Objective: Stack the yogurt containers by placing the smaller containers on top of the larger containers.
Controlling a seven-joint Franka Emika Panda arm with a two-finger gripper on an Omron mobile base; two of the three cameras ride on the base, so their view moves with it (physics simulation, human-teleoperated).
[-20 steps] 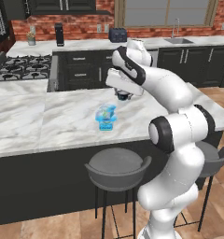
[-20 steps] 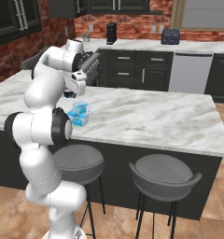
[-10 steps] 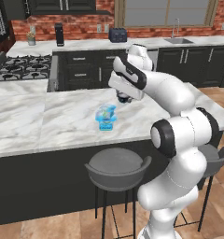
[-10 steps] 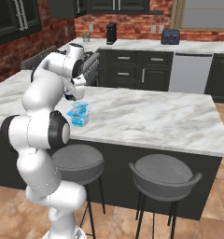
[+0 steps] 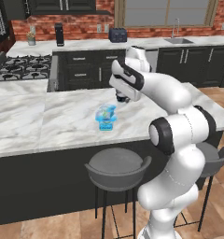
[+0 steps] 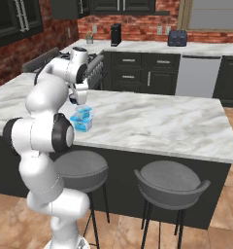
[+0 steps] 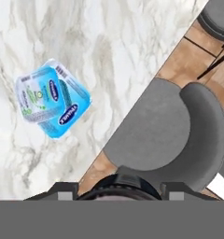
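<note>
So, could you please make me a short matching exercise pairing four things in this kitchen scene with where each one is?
Things:
1. yogurt stack
2. toaster
3. stool
4. stove

Places:
A. back counter, under the window
B. on the floor in front of the island
C. on the marble island top, near its front edge
D. far left, behind the island

Pairs: 1-C, 2-A, 3-B, 4-D
</note>
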